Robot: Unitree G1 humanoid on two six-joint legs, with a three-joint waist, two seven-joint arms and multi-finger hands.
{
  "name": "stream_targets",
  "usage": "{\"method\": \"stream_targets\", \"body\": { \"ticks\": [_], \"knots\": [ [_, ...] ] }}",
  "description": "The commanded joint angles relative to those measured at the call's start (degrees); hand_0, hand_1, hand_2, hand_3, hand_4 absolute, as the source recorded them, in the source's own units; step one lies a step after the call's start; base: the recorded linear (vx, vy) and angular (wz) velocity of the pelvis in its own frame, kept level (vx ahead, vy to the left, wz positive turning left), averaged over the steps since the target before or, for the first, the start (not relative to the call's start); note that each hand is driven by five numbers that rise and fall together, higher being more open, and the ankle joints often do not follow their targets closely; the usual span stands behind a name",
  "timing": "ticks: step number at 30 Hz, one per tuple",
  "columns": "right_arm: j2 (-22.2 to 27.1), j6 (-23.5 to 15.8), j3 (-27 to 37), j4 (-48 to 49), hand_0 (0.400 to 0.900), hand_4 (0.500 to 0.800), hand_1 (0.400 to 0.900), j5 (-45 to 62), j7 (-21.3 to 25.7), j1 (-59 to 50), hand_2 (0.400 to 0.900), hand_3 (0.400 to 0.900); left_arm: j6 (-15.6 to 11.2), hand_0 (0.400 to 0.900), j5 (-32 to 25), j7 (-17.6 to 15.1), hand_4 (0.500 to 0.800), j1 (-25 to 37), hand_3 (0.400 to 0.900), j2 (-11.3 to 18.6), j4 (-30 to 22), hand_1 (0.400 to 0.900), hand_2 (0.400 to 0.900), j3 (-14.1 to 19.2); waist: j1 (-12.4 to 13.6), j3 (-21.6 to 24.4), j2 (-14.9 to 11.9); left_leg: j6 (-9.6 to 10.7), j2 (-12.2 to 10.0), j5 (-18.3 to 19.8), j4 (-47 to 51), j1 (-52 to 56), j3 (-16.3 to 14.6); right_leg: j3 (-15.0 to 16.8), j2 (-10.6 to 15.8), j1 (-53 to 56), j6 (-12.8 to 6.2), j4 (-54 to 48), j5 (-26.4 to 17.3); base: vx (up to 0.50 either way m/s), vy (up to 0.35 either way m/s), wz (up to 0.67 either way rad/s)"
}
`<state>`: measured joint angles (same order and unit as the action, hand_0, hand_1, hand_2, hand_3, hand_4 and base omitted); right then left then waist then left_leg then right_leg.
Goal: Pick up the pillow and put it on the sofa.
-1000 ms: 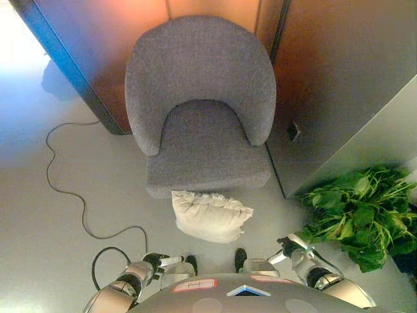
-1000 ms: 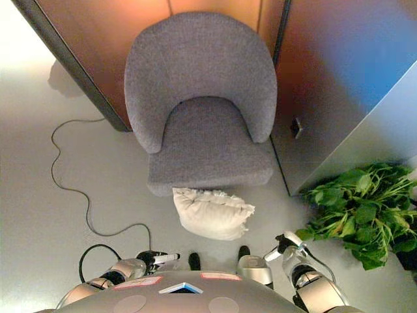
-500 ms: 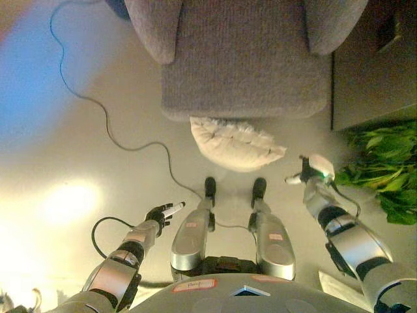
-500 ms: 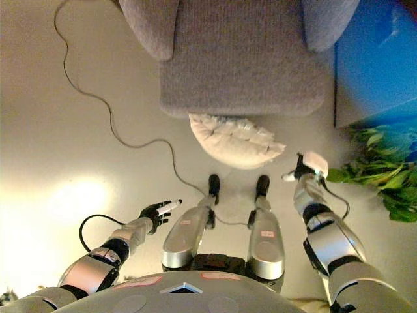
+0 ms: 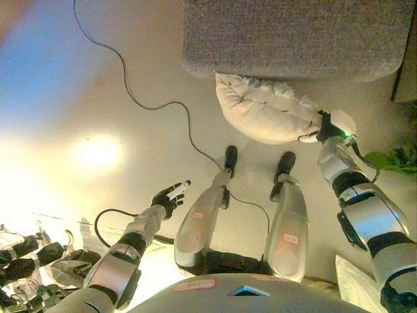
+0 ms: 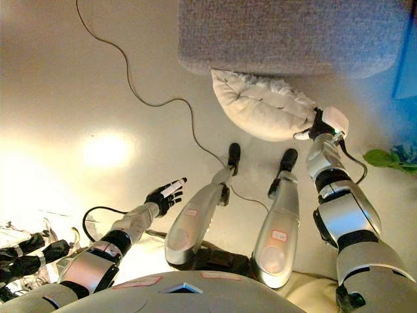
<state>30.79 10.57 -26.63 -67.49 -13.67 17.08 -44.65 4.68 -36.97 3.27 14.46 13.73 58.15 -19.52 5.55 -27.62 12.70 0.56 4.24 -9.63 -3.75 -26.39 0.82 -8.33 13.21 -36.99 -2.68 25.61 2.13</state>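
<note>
A cream pillow (image 5: 264, 111) lies on the floor against the front of the grey sofa chair (image 5: 293, 39), whose seat edge fills the top of the views. My right hand (image 5: 319, 130) is at the pillow's right end, touching it, with a white-tipped finger lying straight along the pillow's lower edge. It also shows in the right eye view (image 6: 317, 125). My left hand (image 5: 168, 195) is open with straight fingers, held over the bare floor to the left, well apart from the pillow.
A thin black cord (image 5: 130, 85) snakes over the floor from the upper left towards my feet. Green plant leaves (image 5: 397, 160) show at the right edge. Dark clutter (image 5: 26, 261) lies at the lower left, and a cream object (image 5: 355, 287) at the lower right.
The camera has tipped further down, so the chair slid up in view. My right hand has reached the pillow's right end. My left hand has stretched out further, fingers straight.
</note>
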Motion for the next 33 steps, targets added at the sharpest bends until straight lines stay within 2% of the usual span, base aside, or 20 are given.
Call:
{"method": "stream_targets", "body": {
  "ticks": [1,9,13,16,26,33],
  "knots": [
    [9.0,-0.8,-1.8,0.9,0.9,0.8,0.9,1.2,0.4,-6.8,0.9,0.9,-1.4,0.9,-3.5,0.7,0.8,-4.3,0.9,1.6,-1.4,0.9,0.9,-0.9,0.3,-2.2,4.1,0.8,2.0,7.4,-10.2,-6.5,0.2,-0.2,-0.4,2.1,-0.97,-2.1,3.2,0.02,0.078,-0.03],
    [13.0,-0.9,-2.6,2.5,0.9,0.8,0.9,3.6,-0.4,-13.8,0.9,0.9,-2.9,0.9,-6.8,2.1,0.8,-8.9,0.9,2.7,-6.5,0.9,0.9,-1.4,1.2,-2.2,6.1,0.7,1.8,7.1,-12.1,-12.0,-0.8,1.6,-1.1,-4.9,-0.85,1.0,3.5,0.04,0.034,-0.03],
    [14.7,-1.4,-3.8,2.8,0.9,0.8,0.9,3.9,-2.3,-17.5,0.9,0.9,-4.2,0.9,-8.4,3.1,0.8,-11.2,0.9,3.3,-8.9,0.9,0.9,-1.5,2.1,-2.2,7.5,0.8,1.6,6.5,-12.6,-14.8,-0.8,2.8,-1.7,-8.8,-0.83,3.1,4.1,0.03,0.025,-0.03],
    [15.6,-1.3,-5.2,3.2,0.9,0.8,0.9,5.6,-5.4,-20.4,0.9,0.9,-4.1,0.9,-9.1,3.7,0.8,-12.6,0.9,4.1,-10.8,0.9,0.9,-1.5,2.9,-2.2,8.6,0.8,1.4,5.9,-13.1,-17.3,-0.7,3.6,-2.2,-11.8,-0.72,5.0,4.7,0.02,0.009,0.05],
    [14.0,-2.6,-6.0,6.2,0.9,0.8,0.9,12.6,-13.6,-23.2,0.9,0.9,-7.1,0.9,-9.7,7.4,0.8,-15.7,0.9,4.5,-12.9,0.9,0.9,-1.2,4.6,-2.2,10.0,1.0,1.0,5.3,-13.8,-22.0,-0.3,4.8,-3.1,-17.1,-0.24,7.7,5.7,0.0,0.001,0.02],
    [11.8,-3.4,-5.5,7.2,0.9,0.8,0.9,19.3,-25.8,-23.6,0.9,0.9,-8.2,0.9,-9.5,9.5,0.8,-16.2,0.9,4.7,-13.6,0.9,0.9,-0.9,5.5,-2.2,10.5,1.3,0.9,5.2,-14.6,-23.8,-0.3,4.7,-2.8,-19.2,0.01,9.2,6.4,-0.01,0.004,0.07]
  ]
}}
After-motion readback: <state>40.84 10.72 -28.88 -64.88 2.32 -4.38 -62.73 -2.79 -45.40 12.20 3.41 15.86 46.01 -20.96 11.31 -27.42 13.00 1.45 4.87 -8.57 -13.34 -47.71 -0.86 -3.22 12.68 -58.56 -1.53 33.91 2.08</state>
